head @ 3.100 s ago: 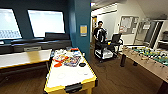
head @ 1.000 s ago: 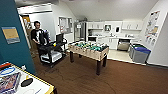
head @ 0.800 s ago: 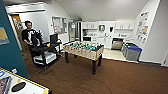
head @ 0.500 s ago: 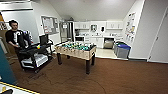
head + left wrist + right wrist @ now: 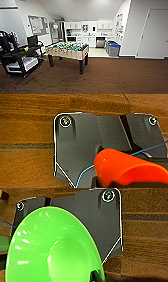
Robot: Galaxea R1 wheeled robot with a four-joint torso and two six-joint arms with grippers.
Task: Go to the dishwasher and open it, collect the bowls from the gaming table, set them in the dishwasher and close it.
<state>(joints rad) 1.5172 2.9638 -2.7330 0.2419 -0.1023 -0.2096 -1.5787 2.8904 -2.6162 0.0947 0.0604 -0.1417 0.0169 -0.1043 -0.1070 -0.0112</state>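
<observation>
The dishwasher (image 5: 100, 42) is a small steel-fronted unit in the white kitchen cabinets at the far end of the room; it is too far off to tell how its door stands. An orange bowl (image 5: 125, 167) hangs over the wooden floor in the left wrist view, with my left gripper (image 5: 105, 182) shut on its rim. In the right wrist view a light green bowl (image 5: 50, 248) is gripped at its edge by my right gripper (image 5: 96, 275). The gaming table is out of view.
A table-football table (image 5: 68, 50) stands ahead to the left on brown floor. A black cart (image 5: 21, 58) with equipment is at the left. Blue-lidded bins (image 5: 113, 48) stand by the right wall near the kitchen. Open floor runs along the right toward the kitchen.
The camera has swung round: the white-topped table and the person have slid out at the left, and the table-football table and kitchen now sit ahead. Both bowls stay held.
</observation>
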